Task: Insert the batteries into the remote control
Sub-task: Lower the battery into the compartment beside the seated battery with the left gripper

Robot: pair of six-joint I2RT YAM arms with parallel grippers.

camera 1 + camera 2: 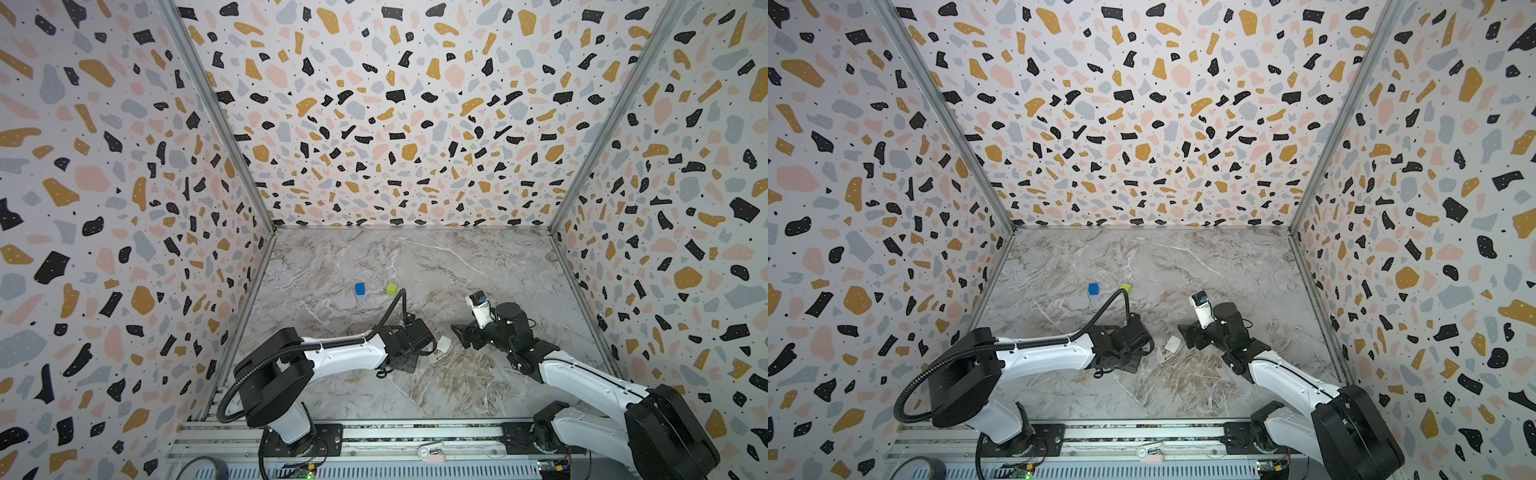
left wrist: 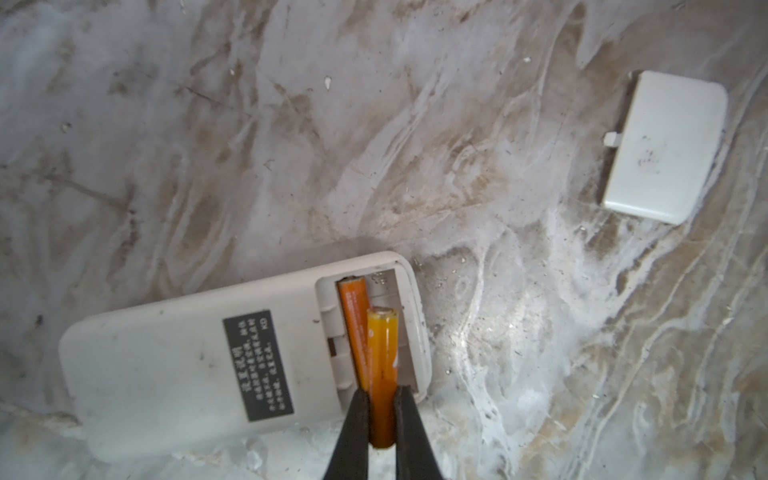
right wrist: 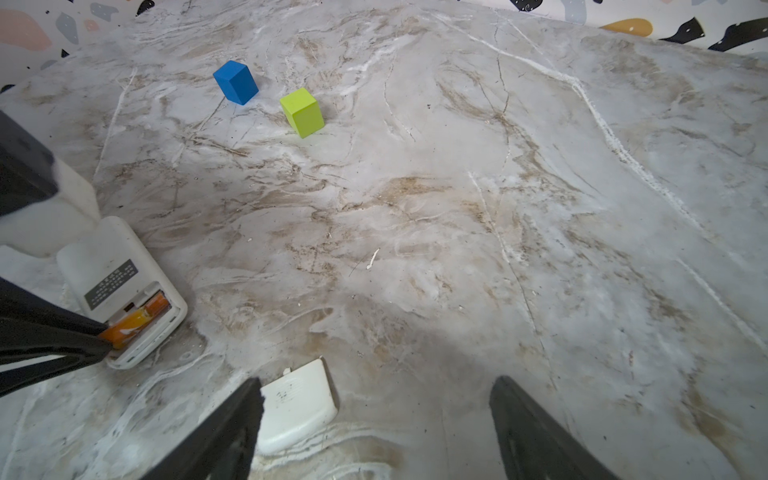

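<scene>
The remote control [image 2: 187, 361] lies back up on the bench [image 2: 415, 124], with its compartment open. One battery [image 2: 352, 316] lies inside. The jaws of the left gripper [image 2: 382, 395] pinch the second battery [image 2: 382, 345] over the free slot. Near the remote lies the loose cover [image 2: 665, 145], beside the right gripper [image 3: 376, 384], whose jaws are spread. A blue cube [image 3: 235, 82] and a green cube [image 3: 302, 111] stand farther from the remote.

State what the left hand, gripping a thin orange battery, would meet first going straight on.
Likely the open compartment of the oblong white plastic remote, beside the seated orange battery; the held battery would touch first.
</scene>
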